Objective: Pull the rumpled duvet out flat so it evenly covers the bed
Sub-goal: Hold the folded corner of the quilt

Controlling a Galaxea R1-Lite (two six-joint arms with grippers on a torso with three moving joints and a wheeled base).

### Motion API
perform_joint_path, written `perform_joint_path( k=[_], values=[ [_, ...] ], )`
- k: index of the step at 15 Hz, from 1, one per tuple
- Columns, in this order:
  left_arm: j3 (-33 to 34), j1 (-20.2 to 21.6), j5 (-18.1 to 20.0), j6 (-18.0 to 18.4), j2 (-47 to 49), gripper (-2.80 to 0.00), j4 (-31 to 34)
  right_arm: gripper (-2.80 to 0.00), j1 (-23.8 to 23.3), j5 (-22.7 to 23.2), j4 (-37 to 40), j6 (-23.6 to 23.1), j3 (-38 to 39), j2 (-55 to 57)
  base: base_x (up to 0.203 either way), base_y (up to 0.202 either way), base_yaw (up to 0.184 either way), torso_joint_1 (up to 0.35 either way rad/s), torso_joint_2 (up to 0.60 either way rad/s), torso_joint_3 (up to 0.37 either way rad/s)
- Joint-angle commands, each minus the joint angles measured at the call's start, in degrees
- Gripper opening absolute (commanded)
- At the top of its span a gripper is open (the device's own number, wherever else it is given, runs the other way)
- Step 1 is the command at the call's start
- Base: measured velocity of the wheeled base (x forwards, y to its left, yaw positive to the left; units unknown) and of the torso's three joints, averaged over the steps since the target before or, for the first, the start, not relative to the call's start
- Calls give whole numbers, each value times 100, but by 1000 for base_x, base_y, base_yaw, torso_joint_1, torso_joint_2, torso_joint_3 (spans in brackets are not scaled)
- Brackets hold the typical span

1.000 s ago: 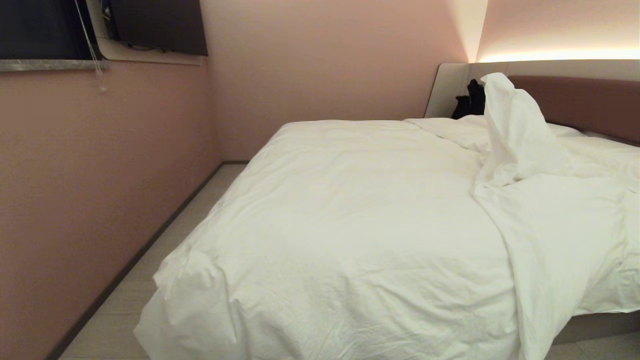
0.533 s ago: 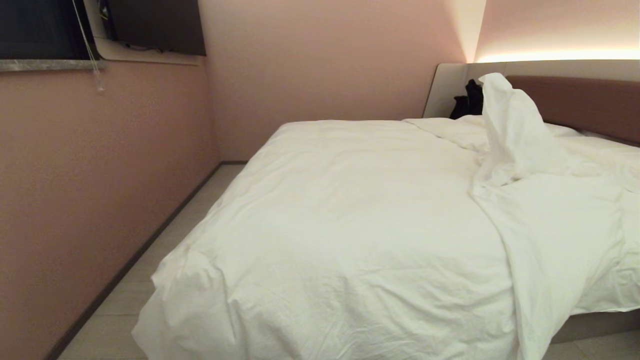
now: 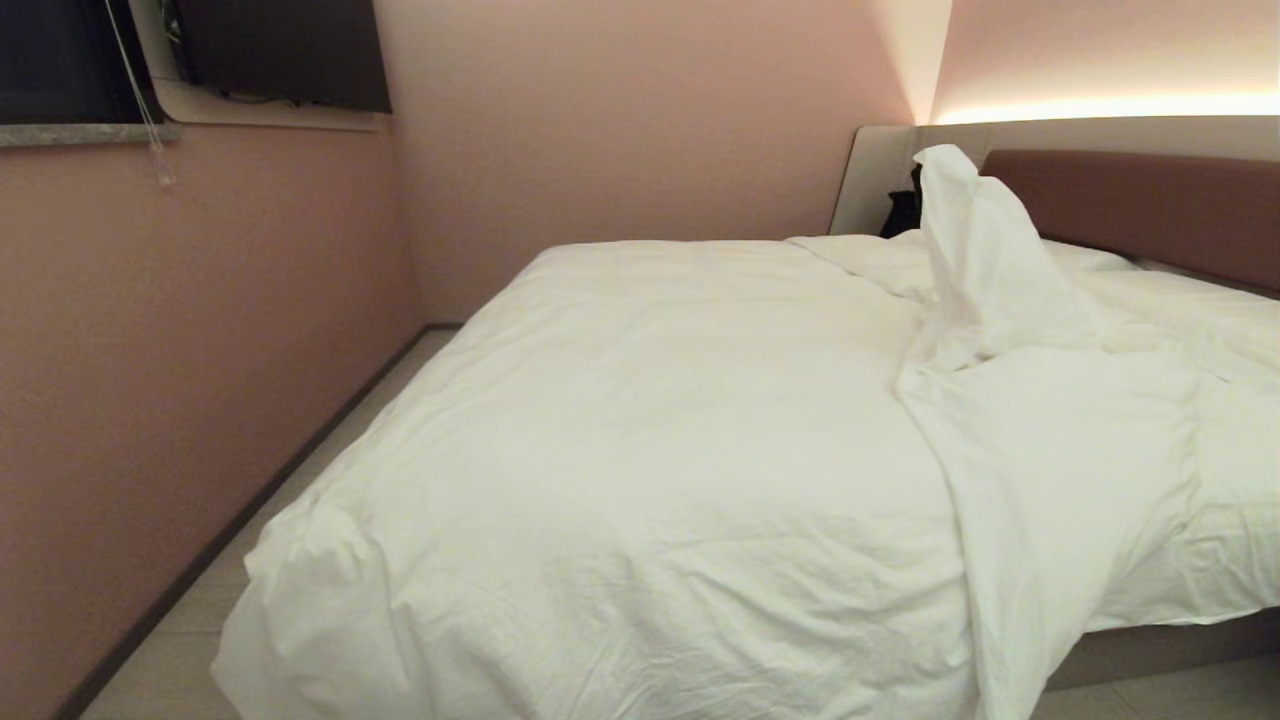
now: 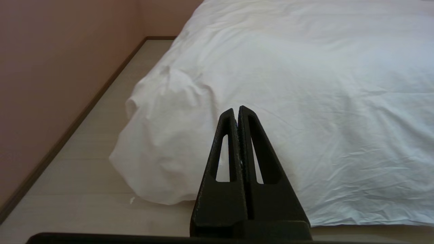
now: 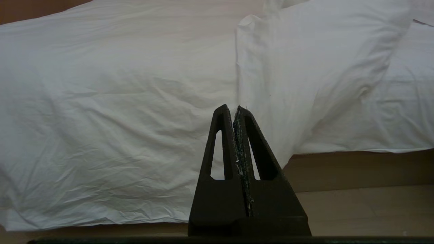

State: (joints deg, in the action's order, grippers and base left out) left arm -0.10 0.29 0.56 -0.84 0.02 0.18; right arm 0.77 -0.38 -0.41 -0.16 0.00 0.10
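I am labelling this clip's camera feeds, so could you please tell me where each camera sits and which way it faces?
Head view: high on the robot, looking down across the bed and duvet toward the headboard; no arm shows.
Left wrist view: behind the shut left gripper, facing the duvet's corner beside the floor.
Right wrist view: behind the shut right gripper, facing the duvet's folded-over ridge.
Shared: that ridge also shows in the head view.

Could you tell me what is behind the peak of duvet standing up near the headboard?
Behind the duvet peak, a dark object shows against the beige surround, beside the brown headboard. The peak covers most of it.
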Motion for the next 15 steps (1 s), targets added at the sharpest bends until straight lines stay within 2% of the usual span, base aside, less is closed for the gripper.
perform_joint_path(
  k=[1, 15],
  values=[
    [1, 6, -12, 5, 6, -280, 8, -280, 2, 3, -2, -2, 0, 7, 0, -193, 3, 2, 2, 2],
    [10, -3, -21, -13, 6, -280, -9, -280, 2, 3, -2, -2, 0, -1, 0, -194, -1, 1, 2, 1]
  ],
)
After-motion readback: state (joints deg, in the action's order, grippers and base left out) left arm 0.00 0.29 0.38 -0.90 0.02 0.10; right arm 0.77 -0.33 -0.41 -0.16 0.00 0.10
